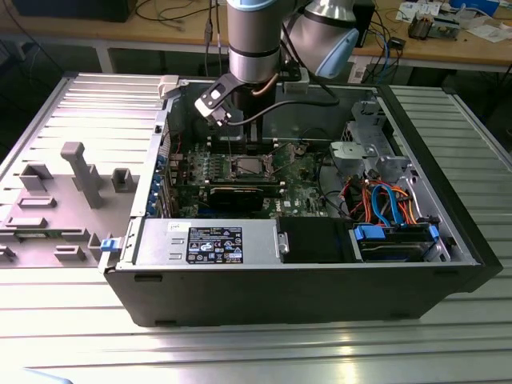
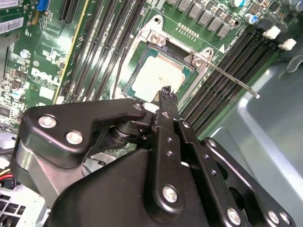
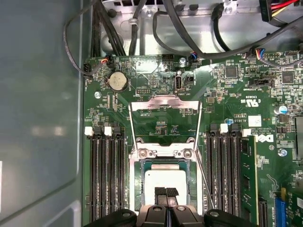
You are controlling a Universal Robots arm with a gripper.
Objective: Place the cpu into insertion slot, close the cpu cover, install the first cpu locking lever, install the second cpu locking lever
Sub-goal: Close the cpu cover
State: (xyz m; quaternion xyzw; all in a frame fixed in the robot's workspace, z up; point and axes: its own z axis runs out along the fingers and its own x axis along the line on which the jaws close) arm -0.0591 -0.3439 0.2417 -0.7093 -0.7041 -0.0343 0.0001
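- Silvery-grey and square, the cpu [image 3: 164, 178] lies flat in the insertion slot [image 3: 138, 187], and its edges run square with the slot's metal rim in both wrist views. I judge the placing step done.
- I see the gripper [image 3: 165, 191] right over the cpu, at the half farthest from the hinge. Its 2 black fingertips [image 3: 161, 193] are pressed side by side with nothing between them.
- I cannot tell from either wrist view whether the tips touch the chip's top or hang just above it.
- Swung back off the slot is the cpu cover [image 3: 165, 102], with its cut-out centre showing bare green board. Its hinge runs along the slot edge that faces the coin-cell battery [image 3: 117, 81].
- From the jaws, then, the cover lies straight across the cpu, on the far side of the slot. Its free edge is the part farthest from the tips, and its long bar runs parallel to the hinge.
- I cannot tell whether it stands upright or lies fully back.
- 1 thin wire lever [image 2: 234, 80] sticks out free from a corner of the slot, slanting over the black memory slots [image 3: 106, 175] beside it. I read it as unlatched.
- In the exterior view the slot [image 1: 246, 166] sits mid-motherboard [image 1: 300, 170], nearer the back wall of the open computer case [image 1: 280, 280], directly under the arm [image 1: 254, 40].
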